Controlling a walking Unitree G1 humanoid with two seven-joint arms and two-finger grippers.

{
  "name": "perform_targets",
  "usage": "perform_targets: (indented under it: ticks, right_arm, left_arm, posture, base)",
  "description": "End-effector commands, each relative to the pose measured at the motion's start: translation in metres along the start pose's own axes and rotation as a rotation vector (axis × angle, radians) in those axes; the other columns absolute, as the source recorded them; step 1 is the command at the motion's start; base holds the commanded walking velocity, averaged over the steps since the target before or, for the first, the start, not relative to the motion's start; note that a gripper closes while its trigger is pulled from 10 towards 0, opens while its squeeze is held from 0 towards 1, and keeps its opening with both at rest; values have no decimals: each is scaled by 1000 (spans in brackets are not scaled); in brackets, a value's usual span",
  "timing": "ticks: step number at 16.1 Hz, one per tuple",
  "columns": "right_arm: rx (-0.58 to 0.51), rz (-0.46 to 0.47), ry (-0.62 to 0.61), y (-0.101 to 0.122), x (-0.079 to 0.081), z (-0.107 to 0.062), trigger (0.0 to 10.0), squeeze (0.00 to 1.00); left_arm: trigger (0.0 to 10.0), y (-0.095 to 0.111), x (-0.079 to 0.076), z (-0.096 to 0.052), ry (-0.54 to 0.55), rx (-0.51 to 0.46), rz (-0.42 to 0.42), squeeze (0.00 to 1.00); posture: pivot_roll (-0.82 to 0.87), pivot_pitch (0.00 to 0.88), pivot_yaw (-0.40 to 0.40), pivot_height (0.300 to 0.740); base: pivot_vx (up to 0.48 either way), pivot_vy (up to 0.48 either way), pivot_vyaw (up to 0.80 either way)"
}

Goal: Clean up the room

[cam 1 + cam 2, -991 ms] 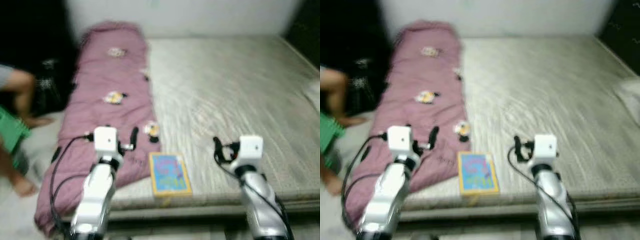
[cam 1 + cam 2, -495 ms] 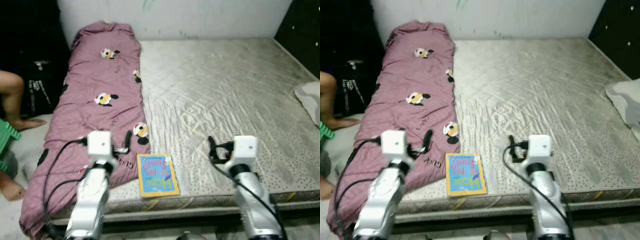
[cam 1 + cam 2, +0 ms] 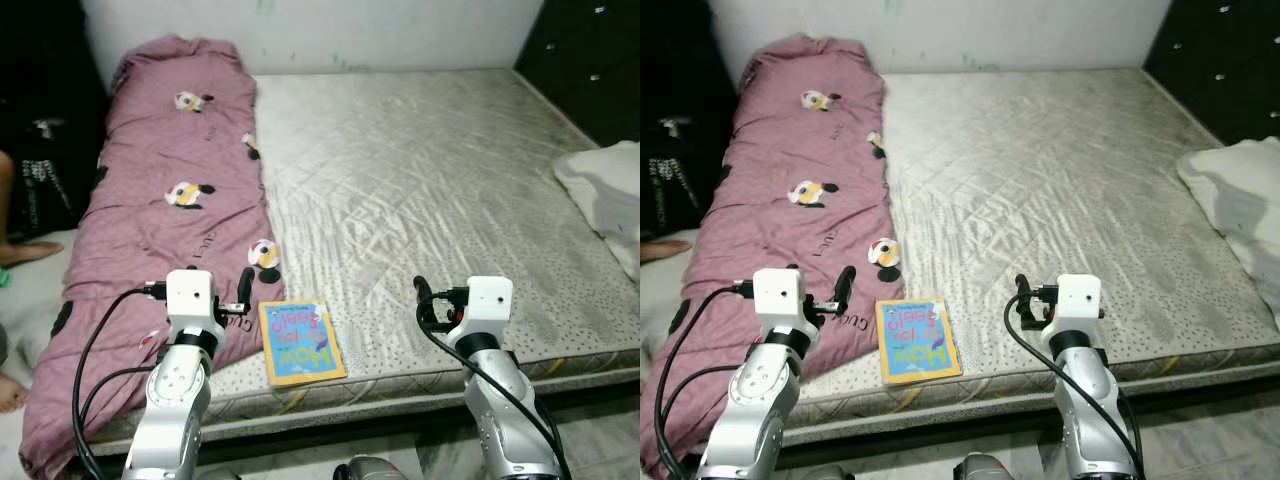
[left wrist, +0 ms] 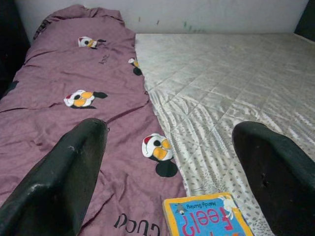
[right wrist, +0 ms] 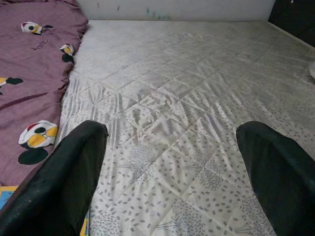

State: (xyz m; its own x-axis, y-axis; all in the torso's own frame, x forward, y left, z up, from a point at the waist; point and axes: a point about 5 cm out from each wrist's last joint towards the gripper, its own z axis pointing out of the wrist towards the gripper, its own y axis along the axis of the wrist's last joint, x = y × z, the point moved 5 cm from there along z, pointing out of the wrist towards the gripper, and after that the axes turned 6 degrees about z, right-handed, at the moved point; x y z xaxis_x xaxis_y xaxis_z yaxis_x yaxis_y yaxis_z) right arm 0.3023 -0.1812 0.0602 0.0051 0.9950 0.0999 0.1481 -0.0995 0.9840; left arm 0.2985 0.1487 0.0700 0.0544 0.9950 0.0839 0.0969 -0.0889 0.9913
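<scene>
A children's book with a yellow border and blue cover lies flat near the front edge of the bare quilted mattress. A mauve blanket printed with cartoon figures runs along the mattress's left side and droops over its edge. My left gripper is open and hovers over the blanket's near end, with the book just to its right. My right gripper is open too, above bare mattress to the right of the book. Neither holds anything.
A crumpled white cloth lies on the mattress's right edge. A dark drawer unit stands at the far right. A black bag and a person's foot are on the floor to the left. A white wall backs the bed.
The camera has swung to the right and the blur has cleared. The person's leg has slipped to the left edge and the white cloth has come more fully into view. Both arms have moved a little.
</scene>
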Motion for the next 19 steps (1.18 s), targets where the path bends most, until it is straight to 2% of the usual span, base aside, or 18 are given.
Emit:
perform_targets:
  ticks: [1, 6, 14, 19]
  right_arm:
    - [-11, -3, 4, 5, 1, 1, 10000, 0]
    - [-15, 20, 7, 5, 3, -5, 10000, 0]
    - [-11, 27, 8, 4, 2, -6, 10000, 0]
    - [-8, 23, 18, 4, 4, -5, 10000, 0]
  left_arm:
    - [10000, 1, 3, -2, 7, 1, 7, 0]
    - [10000, -6, 6, -10, 32, 24, -4, 0]
    - [10000, -5, 9, -10, 36, 19, 26, 0]
    - [10000, -5, 10, -9, 47, 19, 30, 0]
  posture:
    - [-55, 53, -15, 740]
    - [-51, 68, -15, 740]
    - [-54, 74, -15, 646]
    - [-50, 73, -21, 642]
  base:
    - [0, 0, 0]
    - [0, 0, 0]
    - [0, 0, 0]
    - [0, 0, 0]
